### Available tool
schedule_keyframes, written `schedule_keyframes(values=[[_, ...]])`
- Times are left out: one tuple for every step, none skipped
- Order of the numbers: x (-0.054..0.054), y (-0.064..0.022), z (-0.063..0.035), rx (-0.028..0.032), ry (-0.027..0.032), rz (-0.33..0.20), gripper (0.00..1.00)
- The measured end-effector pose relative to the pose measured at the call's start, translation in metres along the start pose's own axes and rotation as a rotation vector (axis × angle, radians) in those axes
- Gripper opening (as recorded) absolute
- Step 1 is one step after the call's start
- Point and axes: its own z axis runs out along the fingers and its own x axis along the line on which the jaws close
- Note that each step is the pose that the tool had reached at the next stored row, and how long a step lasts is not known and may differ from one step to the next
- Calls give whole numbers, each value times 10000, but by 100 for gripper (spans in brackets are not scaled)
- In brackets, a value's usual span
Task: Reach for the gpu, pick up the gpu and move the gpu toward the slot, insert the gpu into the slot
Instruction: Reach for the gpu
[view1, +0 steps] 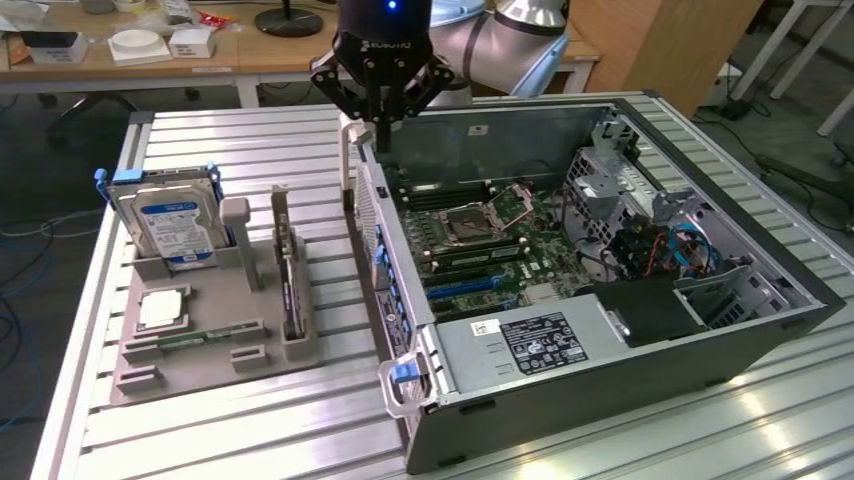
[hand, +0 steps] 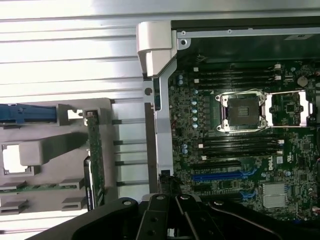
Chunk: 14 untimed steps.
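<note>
Exterior view: gripper (view1: 382, 138) noted above the far end of the computer case (view1: 747, 330) side wall, fingers drawn together, nothing held between them.

Graphics card (view1: 283, 262) seen standing on edge in its groove in the grey tray (view1: 200, 372), on the exterior view's left, well apart from the gripper. No contact made. Nothing of the task judged done: card not yet grasped, lifted or carried, and the blue slot (view1: 467, 285) on the board lies bare. Probably that is the slot meant; it cannot be told for certain.

Edges and room: the case's raised side wall stands between tray and board. A narrow strip of bare slatted table (view1: 240, 430) is left between tray and case. A hard drive (view1: 167, 225) stands upright in the same tray, near the card but apart from it, a grey post between them. Space above the card's top edge is open. Inside the case, cables and a drive cage crowd the exterior view's right; the area above the blue slot looks unobstructed.
</note>
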Motion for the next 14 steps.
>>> schedule_keyframes(values=[[10, -1, 0, 0, 2, 0, 10], [19, -1, 0, 0, 4, 1, 10], [27, -2, 0, 1, 9, 1, 10], [37, -3, 0, 1, 12, 0, 10], [53, -4, 0, 2, 15, 0, 10], [70, -6, 0, 2, 18, 1, 10], [86, -7, 0, 2, 21, 2, 10], [101, -9, 1, 3, 24, 2, 10], [115, -10, 1, 2, 27, 2, 10], [128, -11, 2, 3, 31, 3, 10], [140, -12, 2, 3, 35, 3, 10], [153, -13, 2, 3, 38, 3, 10], [164, -14, 2, 4, 42, 4, 10], [176, -15, 3, 4, 47, 4, 10]])
